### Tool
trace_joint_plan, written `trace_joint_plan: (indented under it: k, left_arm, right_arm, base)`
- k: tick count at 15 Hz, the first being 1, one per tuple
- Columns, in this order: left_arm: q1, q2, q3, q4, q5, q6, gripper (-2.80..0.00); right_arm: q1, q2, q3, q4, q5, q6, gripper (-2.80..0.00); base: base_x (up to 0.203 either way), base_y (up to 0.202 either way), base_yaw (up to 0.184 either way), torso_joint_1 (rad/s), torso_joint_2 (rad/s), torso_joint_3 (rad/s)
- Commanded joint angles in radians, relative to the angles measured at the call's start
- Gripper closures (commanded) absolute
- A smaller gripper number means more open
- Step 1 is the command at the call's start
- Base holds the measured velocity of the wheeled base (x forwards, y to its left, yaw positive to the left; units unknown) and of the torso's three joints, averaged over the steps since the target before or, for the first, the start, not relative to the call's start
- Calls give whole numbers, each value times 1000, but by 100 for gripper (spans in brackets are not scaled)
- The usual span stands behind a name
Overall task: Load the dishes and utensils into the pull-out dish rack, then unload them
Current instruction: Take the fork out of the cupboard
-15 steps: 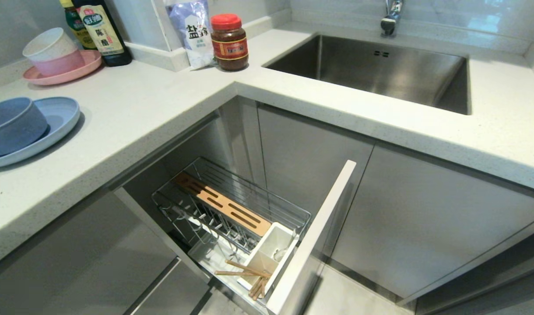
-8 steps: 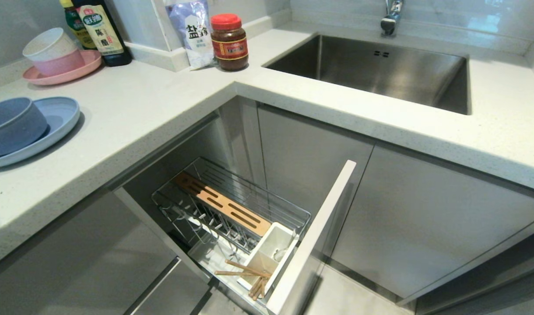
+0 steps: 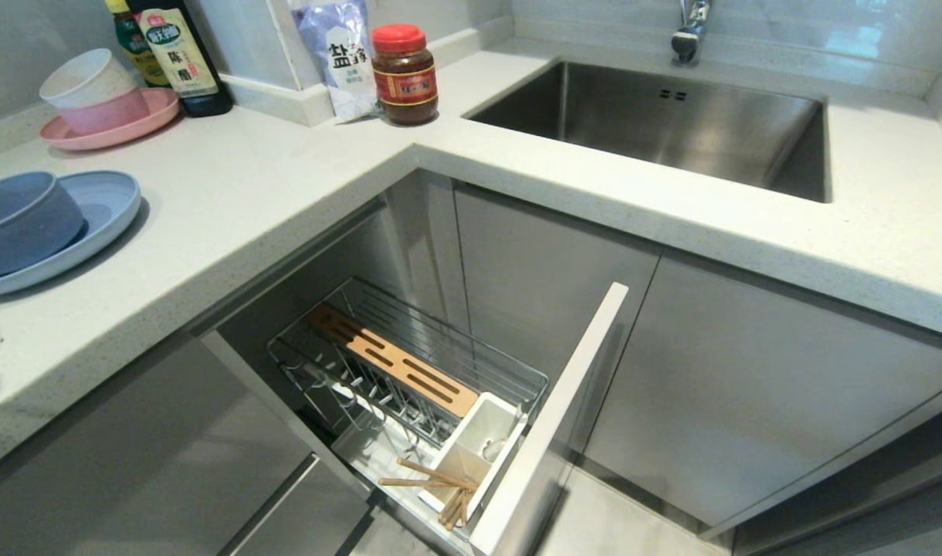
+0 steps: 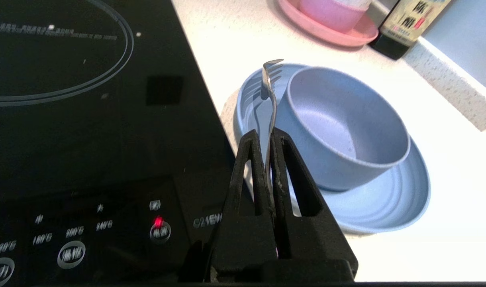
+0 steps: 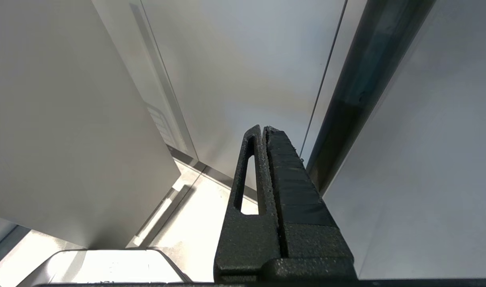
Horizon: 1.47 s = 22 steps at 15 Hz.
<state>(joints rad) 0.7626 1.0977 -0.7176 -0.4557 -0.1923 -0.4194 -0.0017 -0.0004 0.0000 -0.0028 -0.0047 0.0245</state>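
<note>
- left gripper (image 4: pixel 268 135): black two-finger gripper, seen only in the left wrist view, held above the edge where the black glass induction hob (image 4: pixel 87 119) meets the white speckled stone counter (image 3: pixel 270 193); fingers pressed together on the handle of the slim silver metal fork (image 4: pixel 271 99).
- fork: stands out past the fingertips, narrow side to the camera, tines curling at the far end; it hangs over the near rim of the pale blue round flat plate (image 4: pixel 386 207) and just beside the wall of the small pale blue round bowl (image 4: pixel 346 131) (whether it touches either cannot be told).
- bowl: upright, sitting on the plate; both rest on the counter at the robot's far left, next to the hob.
- right gripper (image 5: pixel 263 129): black fingers closed together on nothing, pointing at grey cabinet fronts and a pale floor, out of the head view.
- pull-out dish rack (image 3: pixel 409 371): chrome wire basket with plate prongs, a slotted wooden strip and a white plastic utensil caddy (image 3: pixel 479 444), fixed to a narrow white cabinet front; drawn out below the counter corner.
- several light wooden chopsticks (image 3: pixel 440 483): lying slanted across the caddy's near compartment, ends splayed.
- pink plate (image 3: pixel 123 127) with stacked pink and white bowls (image 3: pixel 93 89): at the back of the counter, beyond the blue dishes.
- dark vinegar bottle (image 3: pixel 179 58), salt bag (image 3: pixel 336 54), red-lidded jar (image 3: pixel 404 73): along the back wall.
- steel sink (image 3: pixel 672 123): set in the counter to the right.
</note>
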Motion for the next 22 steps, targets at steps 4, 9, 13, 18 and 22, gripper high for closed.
trace_joint_plan:
  k: [4,9,13,18,22]
  left_arm:
    - [-23,58,1,-59,-1,-11,0]
    - [-44,74,1,-63,-27,-24,0]
    - [-52,76,-1,-67,-37,-25,0]
    - [-52,80,0,-66,-41,-38,0]
    - [-51,79,0,-64,-41,-43,-280]
  right_arm:
    - [0,-4,2,0,0,0,0]
    - [0,-3,2,0,0,0,0]
    - [0,-4,2,0,0,0,0]
    - [0,-4,2,0,0,0,0]
    - [0,-4,2,0,0,0,0]
  base:
    - [0,0,0,0,0,0]
    - [0,0,0,0,0,0]
    - [0,0,0,0,0,0]
    - [0,0,0,0,0,0]
    - [0,0,0,0,0,0]
